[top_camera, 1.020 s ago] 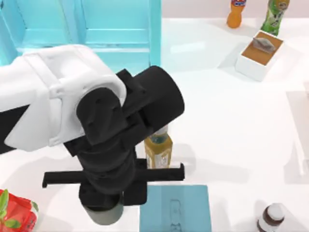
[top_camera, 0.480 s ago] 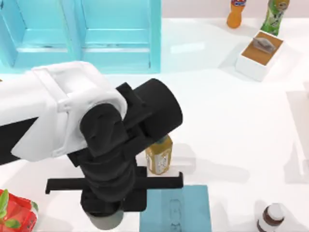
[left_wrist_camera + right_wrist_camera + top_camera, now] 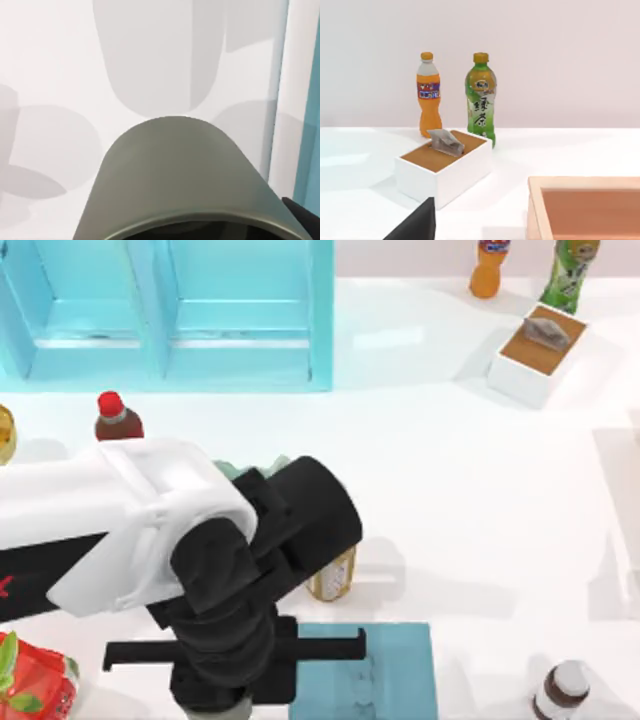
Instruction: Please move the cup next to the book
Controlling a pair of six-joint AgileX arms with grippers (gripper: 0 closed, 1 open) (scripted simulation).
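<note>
A grey-green cup (image 3: 213, 710) pokes out beneath my left arm at the table's front edge, just left of the book. My left gripper (image 3: 226, 686) is shut on it, under the black crossbar. In the left wrist view the cup (image 3: 175, 175) sits close up, rim toward the camera, with white table beyond it. The light-blue book (image 3: 395, 670) lies flat at the front, and its edge (image 3: 312, 125) appears as a teal strip beside the cup. A black part of my right gripper (image 3: 415, 225) appears in the right wrist view, at the bottom left.
A yellow-brown bottle (image 3: 335, 578) stands just behind the book, against my left arm. Turquoise cabinet (image 3: 165, 310) at back left; red-capped bottle (image 3: 118, 418) and a gold object (image 3: 4, 435) at left. White box (image 3: 538, 352), orange bottle (image 3: 490, 265), green bottle (image 3: 570, 270) back right. Wooden tray (image 3: 585, 210).
My left arm has carried the cup toward the table's front edge and slightly left, uncovering the red-capped bottle and the gold object. The yellow-brown bottle and the book stay put.
</note>
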